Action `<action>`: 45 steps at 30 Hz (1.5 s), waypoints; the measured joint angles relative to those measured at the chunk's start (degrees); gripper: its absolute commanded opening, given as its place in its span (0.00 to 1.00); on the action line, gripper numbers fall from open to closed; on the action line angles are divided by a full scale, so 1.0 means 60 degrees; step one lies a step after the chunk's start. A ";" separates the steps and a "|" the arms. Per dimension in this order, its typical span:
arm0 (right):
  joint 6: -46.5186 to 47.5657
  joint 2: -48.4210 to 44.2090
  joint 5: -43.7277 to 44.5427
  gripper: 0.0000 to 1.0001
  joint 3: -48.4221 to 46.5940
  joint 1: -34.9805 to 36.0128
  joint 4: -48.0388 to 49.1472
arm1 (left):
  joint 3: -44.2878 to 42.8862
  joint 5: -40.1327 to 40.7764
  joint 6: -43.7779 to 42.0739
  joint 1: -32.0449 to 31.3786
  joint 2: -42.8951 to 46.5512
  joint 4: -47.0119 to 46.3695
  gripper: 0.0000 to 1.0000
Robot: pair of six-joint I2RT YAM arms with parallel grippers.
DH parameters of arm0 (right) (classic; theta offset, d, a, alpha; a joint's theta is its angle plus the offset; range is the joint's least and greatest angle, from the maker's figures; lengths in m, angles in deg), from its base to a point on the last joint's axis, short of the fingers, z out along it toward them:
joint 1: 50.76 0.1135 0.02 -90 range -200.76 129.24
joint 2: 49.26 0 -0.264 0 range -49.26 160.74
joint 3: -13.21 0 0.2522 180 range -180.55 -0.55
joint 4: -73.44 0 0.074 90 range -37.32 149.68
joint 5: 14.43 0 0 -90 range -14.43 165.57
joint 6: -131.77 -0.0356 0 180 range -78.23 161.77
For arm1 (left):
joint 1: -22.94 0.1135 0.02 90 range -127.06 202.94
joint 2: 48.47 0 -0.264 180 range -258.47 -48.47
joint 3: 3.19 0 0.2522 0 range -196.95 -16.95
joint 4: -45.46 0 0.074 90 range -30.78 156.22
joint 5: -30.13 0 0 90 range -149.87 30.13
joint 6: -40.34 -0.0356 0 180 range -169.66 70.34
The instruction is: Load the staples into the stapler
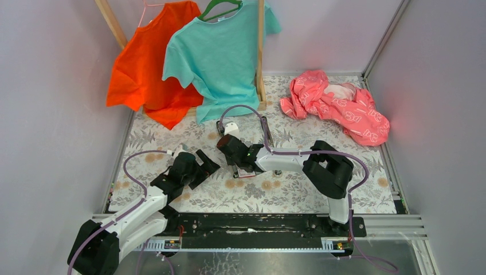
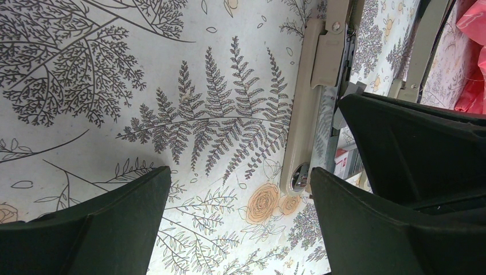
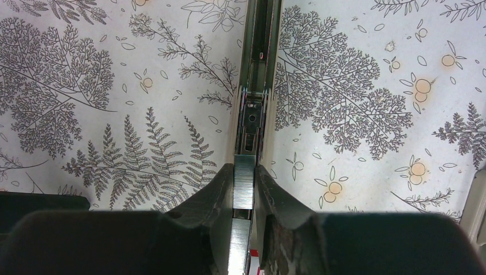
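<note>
The right claw (image 3: pixel 243 182) clamps staples (image 3: pixel 244 163) over the stapler (image 3: pixel 256 63) channel; left claw (image 2: pixel 240 197) gapes apart.

a grey strip of staples (image 3: pixel 243 182) sits in line with the open metal channel of the beige stapler (image 3: pixel 256 54) lying on the desk (image 3: pixel 114 86).

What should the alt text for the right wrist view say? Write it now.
The black right claw pinches a grey metallic staple strip, lined up with the open magazine channel of a beige stapler that runs up the frame. Beneath lies a white tablecloth printed with grey ferns and orange berries.
</note>
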 measured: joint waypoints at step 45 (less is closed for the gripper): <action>0.0321 -0.0776 -0.0889 0.50 0.0401 -0.0055 -0.0601 | -0.0397 -0.0561 -0.0769 0.1373 -0.0372 0.0393 1.00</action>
